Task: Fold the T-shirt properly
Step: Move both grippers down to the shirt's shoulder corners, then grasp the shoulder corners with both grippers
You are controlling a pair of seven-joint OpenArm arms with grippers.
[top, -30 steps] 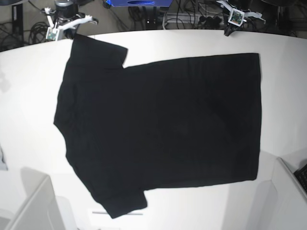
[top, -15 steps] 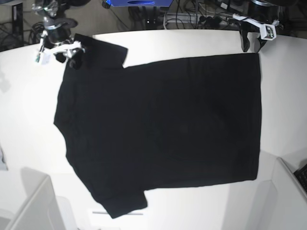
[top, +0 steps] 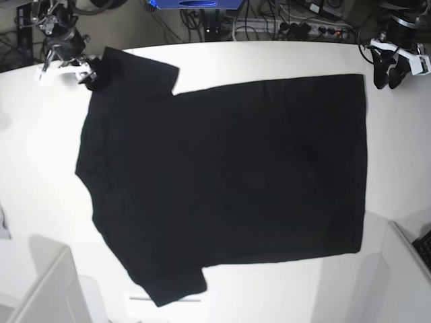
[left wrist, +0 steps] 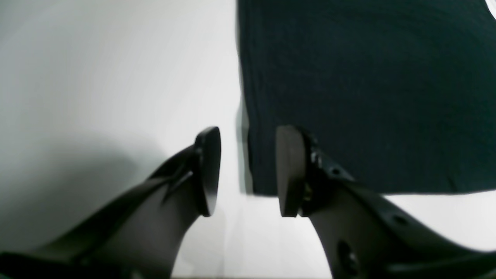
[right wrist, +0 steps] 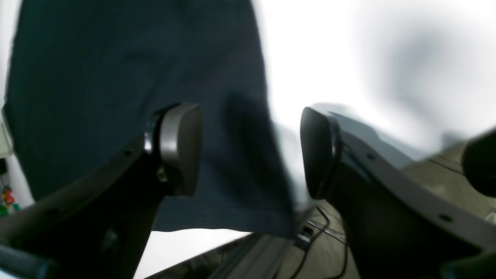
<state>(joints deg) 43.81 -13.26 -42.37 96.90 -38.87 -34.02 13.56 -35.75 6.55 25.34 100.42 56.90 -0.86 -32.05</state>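
Now the T-shirt (top: 222, 182) lies flat on the table (top: 404, 155), its long axis running from the sleeve end by the right gripper (top: 86, 73) to the hem by the left gripper (top: 386, 72). Both grippers stand parted and empty; the left straddles the hem corner, the right, in a blurred view, apparently the sleeve edge.
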